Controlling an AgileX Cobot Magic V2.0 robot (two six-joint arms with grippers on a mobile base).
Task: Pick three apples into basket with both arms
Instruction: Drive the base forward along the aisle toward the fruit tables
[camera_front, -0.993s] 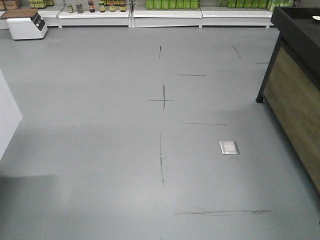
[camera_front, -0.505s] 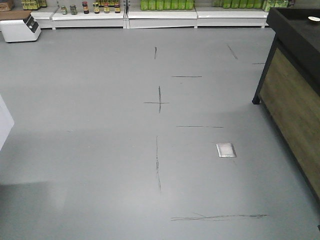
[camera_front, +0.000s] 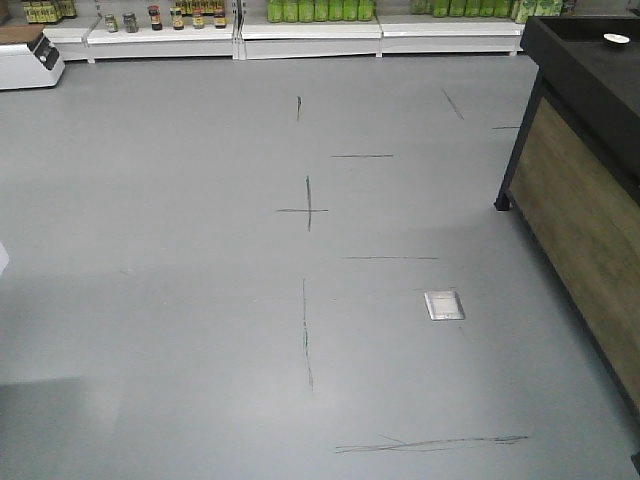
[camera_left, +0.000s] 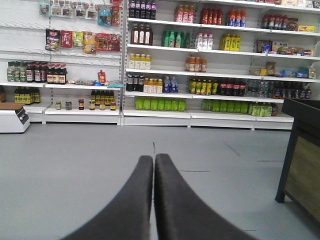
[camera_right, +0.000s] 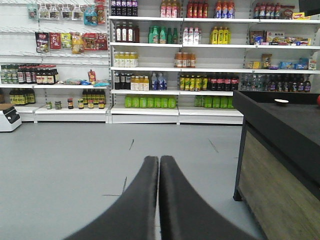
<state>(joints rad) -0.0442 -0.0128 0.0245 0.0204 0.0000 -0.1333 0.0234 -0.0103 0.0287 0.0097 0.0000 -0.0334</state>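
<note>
Wide grey floor (camera_front: 180, 320) ahead in the front view, bare from 6 o'clock up to the shelving (camera_front: 310, 30) along 12. Bounded at 3 o'clock by the table (camera_front: 585, 210), black-topped with a wood-grain side, far black leg (camera_front: 503, 200) planted on the floor, side panel running down toward 5. Only flat things in the lane: thin dark scuff lines, a cross mark (camera_front: 308, 210) near centre, and a small metal floor plate (camera_front: 444, 305) at 4 o'clock, near the table's side. At 11 o'clock, against the shelving base, a white boxy device (camera_front: 25, 62) half cut by the frame edge. On the table top at 2 o'clock, a small white dish (camera_front: 616, 38).

Left pincer (camera_left: 154, 161) squeezed to nothing, finger flat against finger, empty, aimed over open floor at the shelving. Same for the right pincer (camera_right: 159, 161): pressed together, gripping nothing, with the table's corner close at its 3 o'clock. Apples and basket in none of the three views. Only a red sliver (camera_right: 318, 100) at the right wrist view's edge over the table top, too cropped to name.

Against half a second ago: whole front view slid toward 9 o'clock. Cross mark and floor plate a little further left, table corner further in from 3, white device nearly out at 11. Pale shape (camera_front: 2, 258) at the 9 o'clock edge shrunk to a sliver.
</note>
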